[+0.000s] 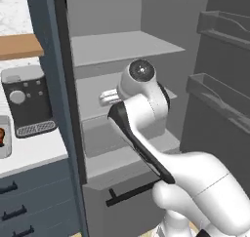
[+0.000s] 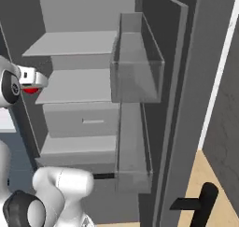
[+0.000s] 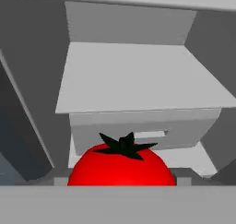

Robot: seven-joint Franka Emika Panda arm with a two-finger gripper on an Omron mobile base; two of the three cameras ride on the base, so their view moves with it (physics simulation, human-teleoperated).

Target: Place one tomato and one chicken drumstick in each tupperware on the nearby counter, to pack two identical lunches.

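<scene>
My gripper [image 3: 122,182] is shut on a glossy red tomato [image 3: 122,165] with a dark stem. It holds the tomato in the air in front of the open fridge's middle shelf [image 3: 138,80]. In the right base view the gripper [image 2: 39,81] juts in from the left with the tomato [image 2: 30,89] showing red beneath it. The hand [image 1: 108,97] also points into the fridge in the left base view. At the far left a light-grey tupperware [image 1: 4,152] rests on the white counter [image 1: 34,153]. A reddish-brown chicken drumstick [image 1: 1,133] lies in it, cut off by the frame edge.
The fridge stands open with grey shelves [image 1: 122,46] and a low drawer with a black handle [image 1: 129,194]. Its door with clear bins [image 2: 137,67] swings out on the right. A dark coffee machine [image 1: 27,102] sits on the counter under a wooden shelf [image 1: 19,46].
</scene>
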